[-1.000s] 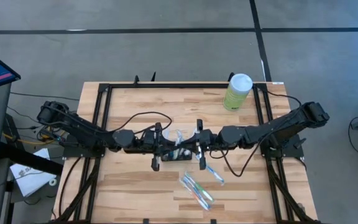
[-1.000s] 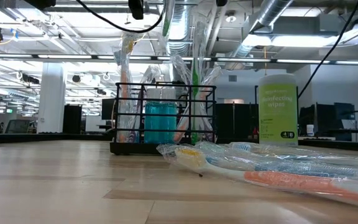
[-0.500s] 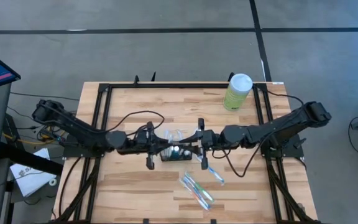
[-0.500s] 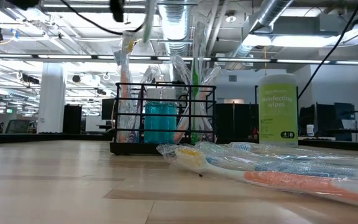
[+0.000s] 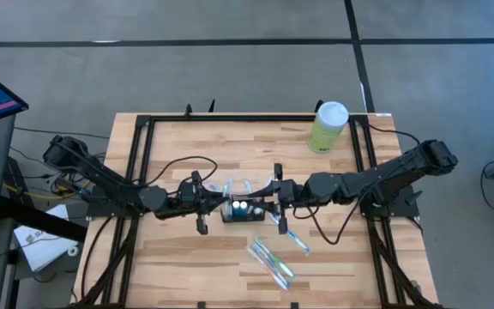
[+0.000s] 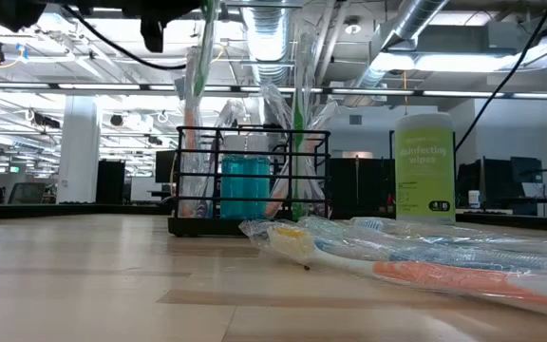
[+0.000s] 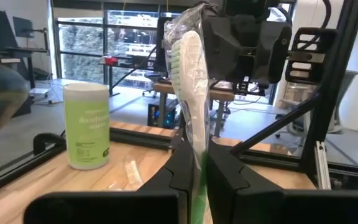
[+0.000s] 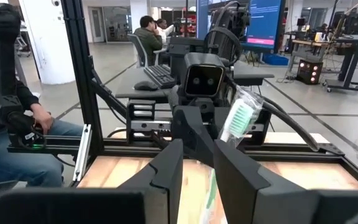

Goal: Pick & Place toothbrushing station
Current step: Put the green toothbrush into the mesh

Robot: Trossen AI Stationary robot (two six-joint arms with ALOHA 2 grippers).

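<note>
High view is showing the black mesh station (image 5: 243, 211) sitting mid-worktop (image 5: 187, 266) between the two pincers, with the green wipes canister (image 5: 327, 127) well apart at the far right corner and wrapped brushes (image 5: 273, 262) lying loose on the near side. Left pincer (image 7: 193, 163) is gripping a wrapped green-and-white toothbrush (image 7: 190, 93) upright, fingers pinched on its handle just left of the station. Right pincer (image 8: 197, 163) is hovering at the station's right edge, fingers parted, holding nothing.
</note>
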